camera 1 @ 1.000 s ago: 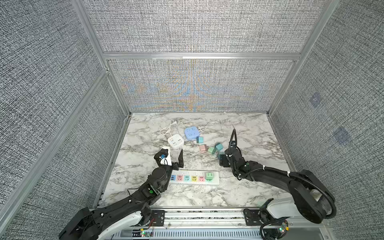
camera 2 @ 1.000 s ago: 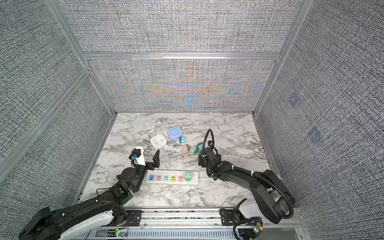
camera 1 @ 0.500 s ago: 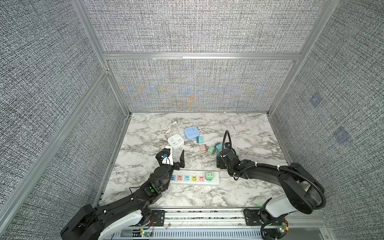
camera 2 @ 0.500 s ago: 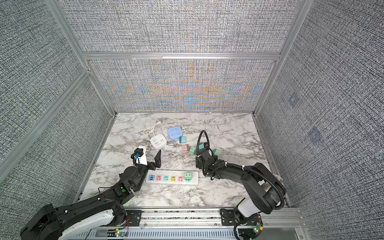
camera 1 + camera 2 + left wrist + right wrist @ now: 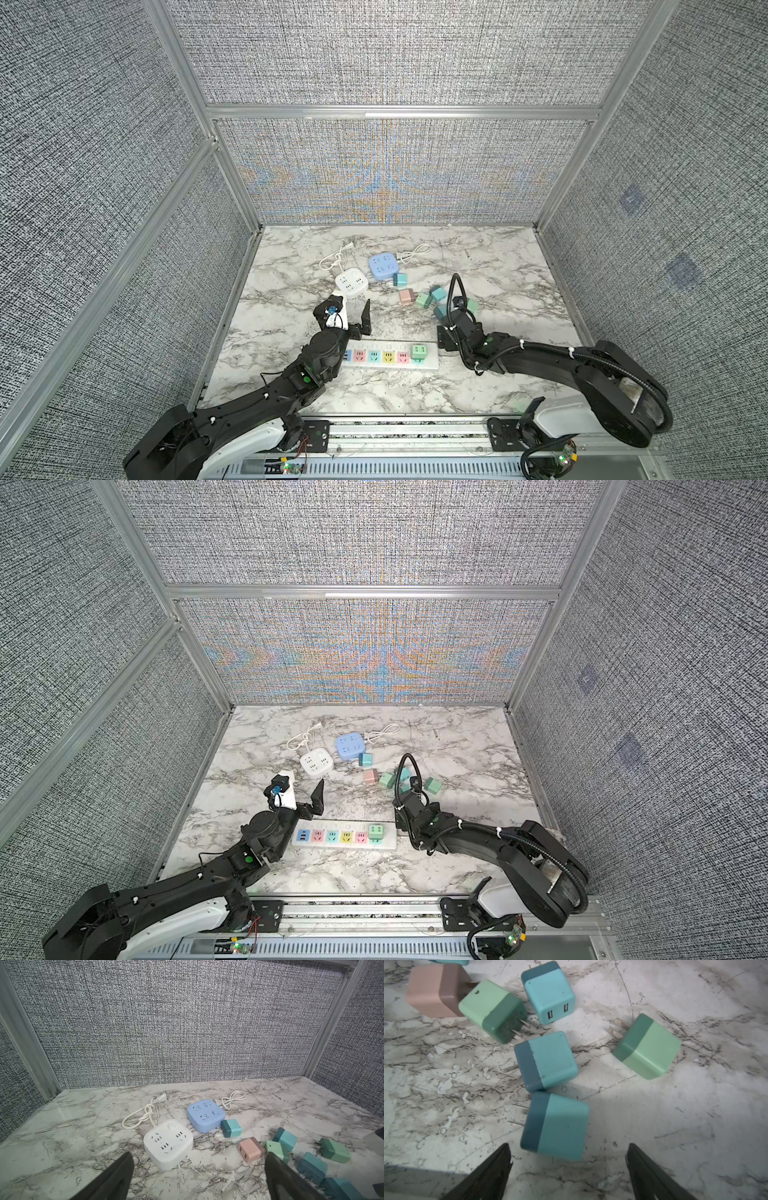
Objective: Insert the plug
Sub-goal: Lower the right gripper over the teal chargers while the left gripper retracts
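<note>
- Your right gripper (image 5: 569, 1156) has its fingers (image 5: 496, 1169) spread wide with nothing clamped between them.
- The near end of a blue plug (image 5: 556, 1126) shows between the two tips in the right wrist view. You cannot tell whether either tip touches it.
- That blue plug lies on its side on the marble table (image 5: 498, 257), and its prongs (image 5: 517, 1114) stick out flat from its dark end.
- Just beyond it lies a second blue plug (image 5: 548, 1059), nearly touching it.
- Farther out you see a third blue plug (image 5: 550, 993) with two USB ports facing you. Beside that one a green plug (image 5: 492, 1012) rests against a pink plug (image 5: 425, 991).
- Another green plug (image 5: 648, 1047) lies apart from the cluster.
- Your left gripper (image 5: 198, 1159) is also spread wide and empty, with its fingers (image 5: 116, 1176) pointing towards a white cube socket (image 5: 168, 1142).
- In both top views it sits just behind the left end of the power strip (image 5: 390, 358).
- The power strip lies flat near the front of the table, between your two arms, with a row of coloured sockets.
- A seated green plug (image 5: 418, 352) stands in the socket at the strip's right end.
- A blue cube socket (image 5: 383, 266) sits behind the white one, and their white cords (image 5: 332, 259) lie looped behind them.
</note>
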### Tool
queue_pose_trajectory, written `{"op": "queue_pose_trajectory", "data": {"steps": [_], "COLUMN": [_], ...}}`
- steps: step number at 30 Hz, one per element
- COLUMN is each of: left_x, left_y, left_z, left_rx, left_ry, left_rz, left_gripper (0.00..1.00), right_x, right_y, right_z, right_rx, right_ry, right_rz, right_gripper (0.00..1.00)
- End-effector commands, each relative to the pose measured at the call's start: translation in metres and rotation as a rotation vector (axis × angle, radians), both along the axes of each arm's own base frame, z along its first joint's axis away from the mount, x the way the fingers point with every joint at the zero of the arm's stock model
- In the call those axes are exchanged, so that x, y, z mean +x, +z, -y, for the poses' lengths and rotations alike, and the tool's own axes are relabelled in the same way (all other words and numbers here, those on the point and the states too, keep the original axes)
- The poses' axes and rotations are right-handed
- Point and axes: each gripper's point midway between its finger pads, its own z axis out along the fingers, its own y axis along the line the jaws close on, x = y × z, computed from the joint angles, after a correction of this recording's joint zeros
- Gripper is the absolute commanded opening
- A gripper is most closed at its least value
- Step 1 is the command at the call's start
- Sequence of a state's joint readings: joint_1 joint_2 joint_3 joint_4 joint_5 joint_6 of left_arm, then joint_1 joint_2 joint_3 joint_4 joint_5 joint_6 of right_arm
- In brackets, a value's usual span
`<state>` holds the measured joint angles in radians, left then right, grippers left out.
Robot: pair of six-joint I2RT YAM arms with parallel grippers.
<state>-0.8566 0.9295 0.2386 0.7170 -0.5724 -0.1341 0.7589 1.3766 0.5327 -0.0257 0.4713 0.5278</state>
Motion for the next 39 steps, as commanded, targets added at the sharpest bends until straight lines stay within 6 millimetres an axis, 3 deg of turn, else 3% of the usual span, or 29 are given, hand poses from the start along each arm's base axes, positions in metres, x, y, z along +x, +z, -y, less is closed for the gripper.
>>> {"op": "queue_pose_trajectory", "data": {"steps": [1,4,7,14,20,24,39], "left_x": [0.000,0.000,0.000,0.000,-0.001,-0.001,-0.001], "left_y": [0.005,0.005,0.005,0.006,0.008,0.009,0.009], "left_z": [0.003,0.003,0.002,0.003,0.000,-0.001,0.001], "left_rx": [-0.012,-0.012,-0.012,-0.011,-0.010,-0.010,-0.005], "left_ry": [-0.014,-0.012,-0.010,-0.013,-0.002,-0.002,-0.006], "left_rz": [0.009,0.007,0.008,0.009,0.017,0.022,0.021], "left_gripper": [0.99,0.99,0.99,0.99,0.99,0.99,0.99], "right_x": [-0.008,-0.014,-0.015,0.006,0.031,0.038,0.004], "right_y": [0.001,0.006,0.016,0.038,0.025,0.012,-0.022], "right_z": [0.018,0.031,0.031,0.001,-0.014,-0.022,0.012], "right_rx": [-0.019,-0.014,0.037,0.125,0.040,0.014,-0.025], "right_ry": [-0.060,-0.107,-0.114,-0.054,-0.071,-0.064,-0.114], "right_rz": [0.010,0.034,0.063,0.133,0.094,0.059,-0.013], "right_gripper": [0.89,0.89,0.89,0.89,0.89,0.89,0.89]}}
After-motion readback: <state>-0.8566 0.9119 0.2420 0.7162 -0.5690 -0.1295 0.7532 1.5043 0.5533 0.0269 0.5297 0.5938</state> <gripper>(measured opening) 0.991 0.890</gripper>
